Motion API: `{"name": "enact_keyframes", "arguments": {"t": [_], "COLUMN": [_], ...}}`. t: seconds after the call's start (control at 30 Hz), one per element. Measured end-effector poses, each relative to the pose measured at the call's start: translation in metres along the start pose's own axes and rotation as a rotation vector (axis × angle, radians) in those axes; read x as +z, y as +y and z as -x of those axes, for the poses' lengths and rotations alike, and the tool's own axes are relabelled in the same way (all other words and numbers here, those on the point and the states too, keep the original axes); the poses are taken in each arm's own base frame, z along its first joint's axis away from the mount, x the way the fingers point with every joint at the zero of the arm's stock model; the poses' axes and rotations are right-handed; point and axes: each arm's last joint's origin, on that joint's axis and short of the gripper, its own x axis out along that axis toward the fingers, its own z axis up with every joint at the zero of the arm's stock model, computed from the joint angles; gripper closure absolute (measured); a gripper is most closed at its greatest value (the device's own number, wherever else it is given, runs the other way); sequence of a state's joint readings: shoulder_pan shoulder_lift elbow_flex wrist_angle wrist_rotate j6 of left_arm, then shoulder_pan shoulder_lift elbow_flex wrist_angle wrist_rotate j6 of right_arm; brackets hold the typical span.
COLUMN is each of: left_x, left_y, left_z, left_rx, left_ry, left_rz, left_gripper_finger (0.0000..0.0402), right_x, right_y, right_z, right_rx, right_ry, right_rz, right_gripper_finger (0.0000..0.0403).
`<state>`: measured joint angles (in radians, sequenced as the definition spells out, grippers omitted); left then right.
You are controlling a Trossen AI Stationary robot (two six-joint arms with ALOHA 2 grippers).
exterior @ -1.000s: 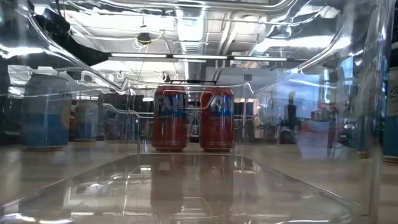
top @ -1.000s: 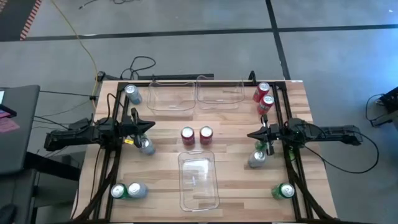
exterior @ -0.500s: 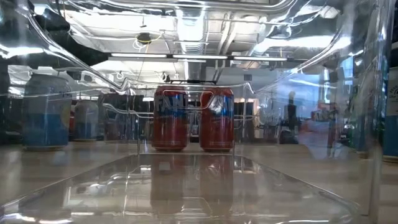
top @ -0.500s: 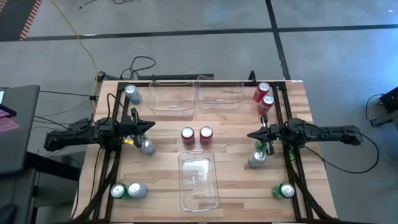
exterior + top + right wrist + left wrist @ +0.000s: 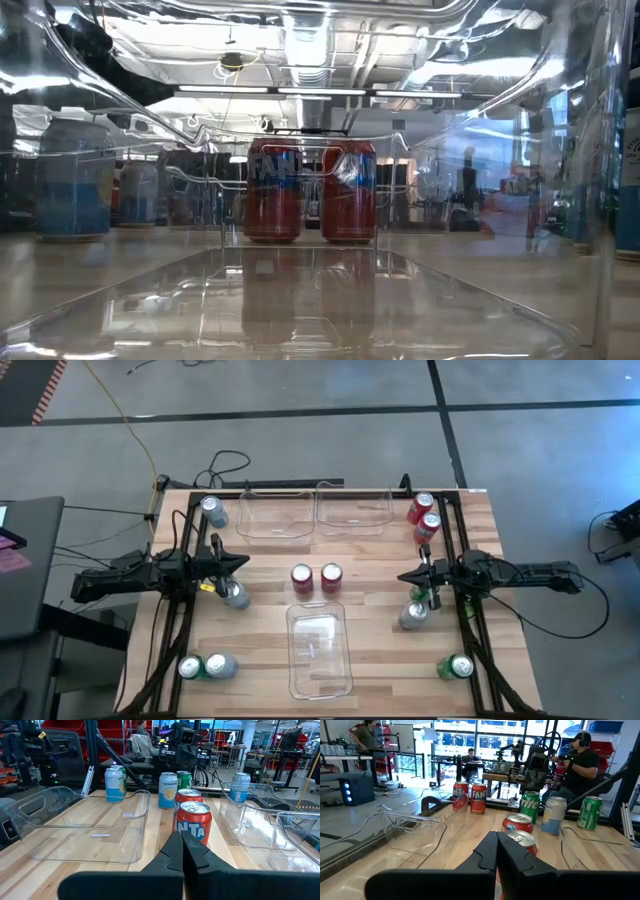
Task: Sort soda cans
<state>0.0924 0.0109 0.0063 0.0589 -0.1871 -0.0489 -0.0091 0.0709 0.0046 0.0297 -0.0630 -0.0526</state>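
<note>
Soda cans stand upright about the wooden table. Two red ones (image 5: pixel 316 577) are at the centre, also seen in the low view (image 5: pixel 310 190), and two more red ones (image 5: pixel 425 517) stand at the far right. Silver cans stand at the far left (image 5: pixel 213 510) and beside the left arm (image 5: pixel 236 595). A green and a silver can (image 5: pixel 415 606) stand by the right arm. A green-and-silver pair (image 5: pixel 205 666) and a green can (image 5: pixel 457 666) are near the front. My left gripper (image 5: pixel 243 561) (image 5: pixel 497 836) and right gripper (image 5: pixel 403 575) (image 5: pixel 181 836) are shut, level, pointing at the centre cans and touching nothing.
Two clear plastic bins (image 5: pixel 274 520) (image 5: pixel 352 512) sit side by side at the far edge, and a third (image 5: pixel 318 652) lies lengthwise near the front centre. Dark rails (image 5: pixel 470 630) run along both sides of the table. People sit at desks beyond the table (image 5: pixel 580 760).
</note>
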Motion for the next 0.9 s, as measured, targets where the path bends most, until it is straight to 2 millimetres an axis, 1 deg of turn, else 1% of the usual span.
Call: {"name": "enact_keyframes", "arguments": {"t": [0.9], "left_x": [0.0005], "left_y": [0.0], "left_z": [0.0], "left_rx": [0.0], "left_ry": [-0.004], "left_rz": [0.0], "left_gripper_finger": [0.0401], "right_x": [0.0013], "right_y": [-0.0002], "right_z": [0.0], "right_rx": [-0.006], "right_ry": [-0.013], "right_rz": [0.001], "right_gripper_finger": [0.0397]}}
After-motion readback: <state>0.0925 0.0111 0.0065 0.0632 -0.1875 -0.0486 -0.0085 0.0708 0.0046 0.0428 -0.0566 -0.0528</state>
